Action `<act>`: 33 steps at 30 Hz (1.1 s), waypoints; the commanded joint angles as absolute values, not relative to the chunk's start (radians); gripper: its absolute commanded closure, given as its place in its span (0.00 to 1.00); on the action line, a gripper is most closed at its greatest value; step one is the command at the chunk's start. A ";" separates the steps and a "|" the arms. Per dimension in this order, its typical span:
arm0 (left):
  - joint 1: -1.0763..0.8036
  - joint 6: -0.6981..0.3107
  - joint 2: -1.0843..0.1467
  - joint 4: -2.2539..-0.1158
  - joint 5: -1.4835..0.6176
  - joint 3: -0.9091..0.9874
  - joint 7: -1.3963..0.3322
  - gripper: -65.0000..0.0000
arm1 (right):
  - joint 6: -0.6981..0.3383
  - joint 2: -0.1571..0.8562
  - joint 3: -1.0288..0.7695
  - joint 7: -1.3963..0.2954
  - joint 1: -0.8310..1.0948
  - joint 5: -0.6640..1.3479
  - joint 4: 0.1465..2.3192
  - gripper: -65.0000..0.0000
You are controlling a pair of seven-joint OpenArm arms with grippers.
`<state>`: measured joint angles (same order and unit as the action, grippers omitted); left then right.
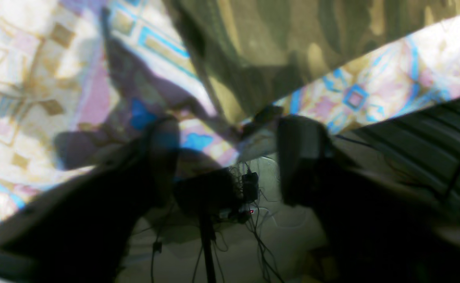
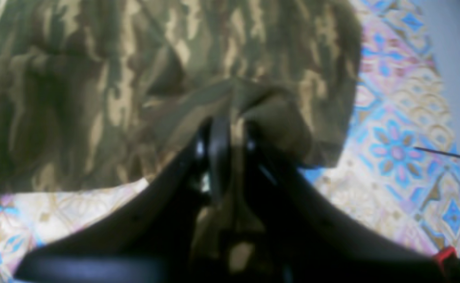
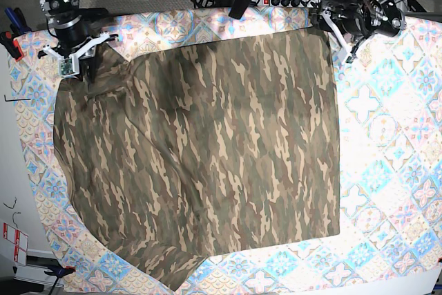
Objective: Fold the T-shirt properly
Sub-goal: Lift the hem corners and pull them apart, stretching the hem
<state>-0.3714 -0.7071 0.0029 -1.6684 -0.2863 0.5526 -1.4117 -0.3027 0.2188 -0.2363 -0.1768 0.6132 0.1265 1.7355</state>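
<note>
Base view shows you the camouflage T-shirt point(image 3: 200, 150) spread on the patterned cloth point(image 3: 387, 129), a bunched corner clamped between your right gripper point(image 2: 230, 137) jaws, your left gripper point(image 1: 230, 157) jaws wide apart just off its edge.

My right gripper point(image 2: 230, 133) is clamped tight on a bunched fold of the T-shirt point(image 3: 200, 150), the cloth pinched between my two dark fingers point(image 2: 218, 149) and trailing back toward my wrist. In the base view this gripper point(image 3: 74, 60) points down at the shirt's far corner, that arm standing nearly upright above it. My left gripper point(image 1: 230, 157) has its jaws spread apart with nothing between them, just off the shirt's edge. In the base view it point(image 3: 343, 39) sits beside the shirt's other far corner, that arm reaching in low and bent.
</note>
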 commanded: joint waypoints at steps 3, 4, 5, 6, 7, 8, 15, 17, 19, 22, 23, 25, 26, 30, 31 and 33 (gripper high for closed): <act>-0.340 -0.698 0.008 -1.636 -0.277 0.547 -1.379 0.65 | -0.295 0.231 -0.242 -0.148 0.616 0.127 1.753 0.94; -0.331 -0.698 0.008 -1.627 -0.275 0.547 -1.379 0.69 | -0.295 0.231 -0.242 -0.148 0.616 0.127 1.753 0.94; -0.317 -0.698 0.008 -1.609 -0.272 0.545 -1.379 0.71 | -0.295 0.231 -0.242 -0.148 0.616 0.127 1.753 0.94; -0.303 -0.698 0.007 -1.592 -0.272 0.541 -1.379 0.71 | -0.295 0.231 -0.242 -0.148 0.616 0.127 1.753 0.94; -0.294 -0.698 0.004 -1.573 -0.271 0.527 -1.379 0.71 | -0.295 0.231 -0.242 -0.148 0.616 0.127 1.753 0.94; -0.286 -0.698 0.002 -1.560 -0.271 0.510 -1.379 0.72 | -0.295 0.231 -0.242 -0.148 0.616 0.127 1.753 0.94; -0.280 -0.698 0.005 -1.541 -0.280 0.449 -1.379 0.94 | -0.295 0.231 -0.242 -0.148 0.618 0.127 1.758 0.94; -0.280 -0.698 0.002 -1.563 -0.277 0.449 -1.379 0.94 | -0.295 0.231 -0.242 -0.148 0.618 0.127 1.758 0.94; -0.288 -0.698 0.002 -1.618 -0.280 0.449 -1.379 0.94 | -0.295 0.231 -0.242 -0.148 0.618 0.127 1.758 0.94; -0.302 -0.698 0.001 -1.727 -0.277 0.449 -1.389 0.94 | -0.295 0.231 -0.242 -0.148 0.618 0.127 1.759 0.94; -0.308 -0.698 0.001 -1.765 -0.282 0.449 -1.389 0.94 | -0.295 0.231 -0.242 -0.148 0.618 0.127 1.759 0.94; -0.311 -0.698 0.008 -1.833 -0.274 0.450 -1.396 0.94 | -0.295 0.231 -0.240 -0.148 0.618 0.127 1.759 0.94; -0.311 -0.698 0.008 -1.856 -0.274 0.450 -1.396 0.94 | -0.295 0.231 -0.240 -0.148 0.618 0.127 1.759 0.94; -0.305 -0.698 0.008 -1.877 -0.280 0.450 -1.396 0.94 | -0.295 0.231 -0.240 -0.148 0.618 0.127 1.759 0.94; -0.305 -0.698 0.008 -1.877 -0.275 0.450 -1.396 0.94 | -0.295 0.231 -0.240 -0.148 0.618 0.127 1.758 0.94; -0.305 -0.698 0.007 -1.877 -0.282 0.452 -1.396 0.94 | -0.295 0.231 -0.240 -0.148 0.618 0.127 1.758 0.94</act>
